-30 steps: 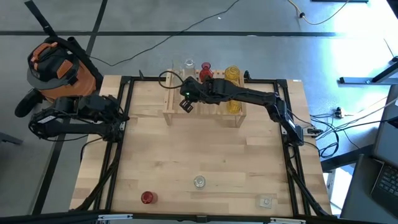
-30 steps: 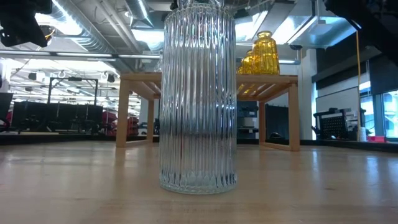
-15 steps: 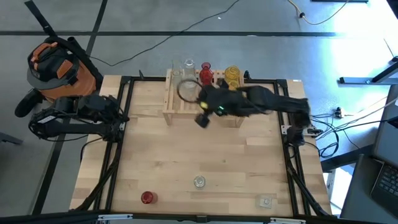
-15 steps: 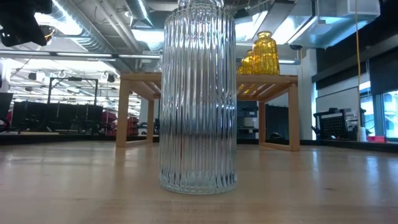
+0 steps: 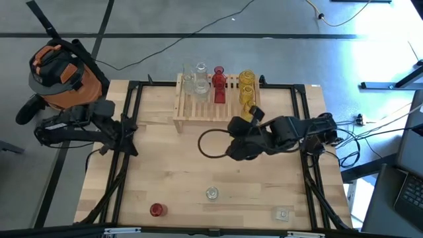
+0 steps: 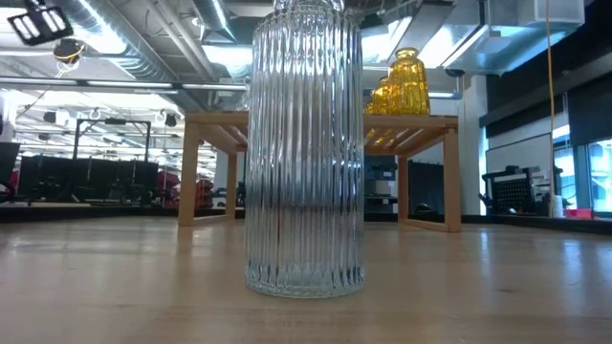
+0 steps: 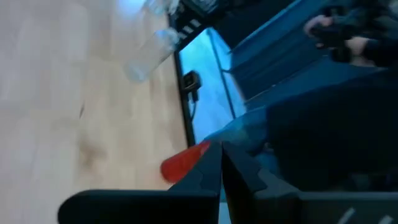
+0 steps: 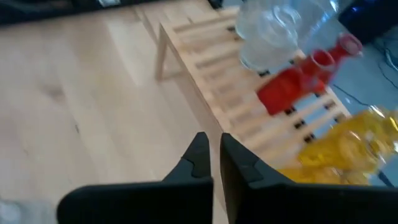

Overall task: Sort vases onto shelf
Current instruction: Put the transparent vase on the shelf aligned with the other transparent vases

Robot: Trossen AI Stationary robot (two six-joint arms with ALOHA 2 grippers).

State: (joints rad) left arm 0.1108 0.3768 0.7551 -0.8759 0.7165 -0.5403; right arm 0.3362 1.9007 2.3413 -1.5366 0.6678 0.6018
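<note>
Right gripper (image 5: pixel 232 151) has pulled back off the shelf (image 5: pixel 192 112) to mid-surface, fingers closed and empty, so that placement looks done. Shelf now carries clear vases (image 5: pixel 193 77), red vases (image 5: pixel 218 84) and yellow vases (image 5: pixel 247 89). Left gripper (image 5: pixel 125 135) at the left edge has just closed, holding nothing. Remaining at the near edge: red vase (image 5: pixel 155 210), ribbed clear vase (image 5: pixel 211 193), another clear vase (image 5: pixel 283 214).

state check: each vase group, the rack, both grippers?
clear vases on shelf: two, upright
red vases on shelf: upright
yellow vases on shelf: upright
shelf: front slats bare at left and middle
red vase: on table, unsorted
clear vases: two on table, unsorted
left gripper: shut, empty
right gripper: shut, empty
</note>
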